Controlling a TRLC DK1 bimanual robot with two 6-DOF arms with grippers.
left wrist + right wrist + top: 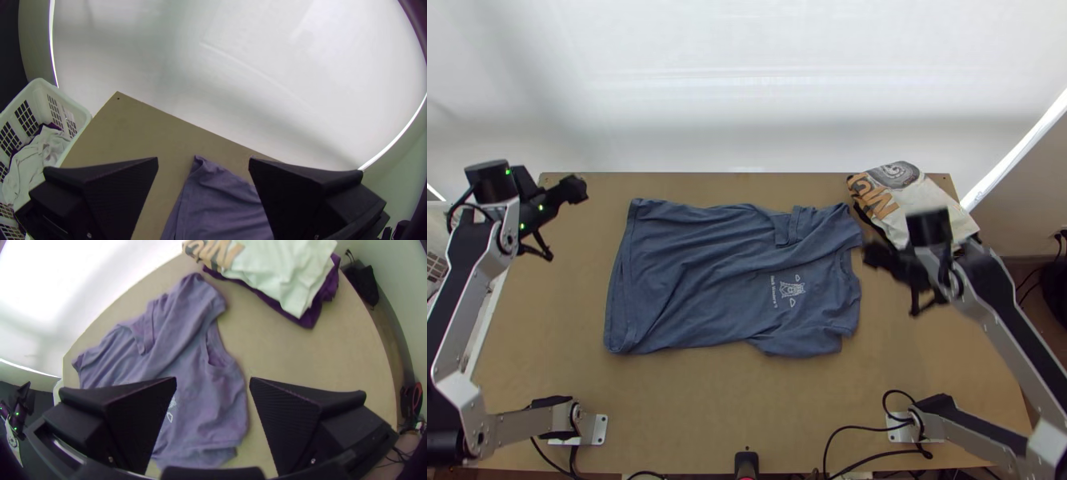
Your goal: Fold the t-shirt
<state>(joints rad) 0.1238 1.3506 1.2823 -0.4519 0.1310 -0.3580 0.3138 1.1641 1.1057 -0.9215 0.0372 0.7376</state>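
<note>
The blue-grey t-shirt (707, 272) lies spread on the table, hem to the left, neck and sleeves to the right, with wrinkles and its far sleeve partly turned over. My left gripper (563, 216) is held beyond the shirt's hem side, over the table's left part; in its wrist view the left gripper (203, 178) stands open, the shirt (222, 204) beyond its fingers. To the right of the neck is my right gripper (895, 280), blurred. From its wrist, the right gripper (213, 395) is open with nothing held, near the shirt's neck end (227, 404).
A stack of folded shirts (915, 200), white over dark purple, lies at the table's far right corner, close to the right arm. A white basket (66, 104) with clothes stands off the table's left edge. Cables (875, 432) run along the near edge.
</note>
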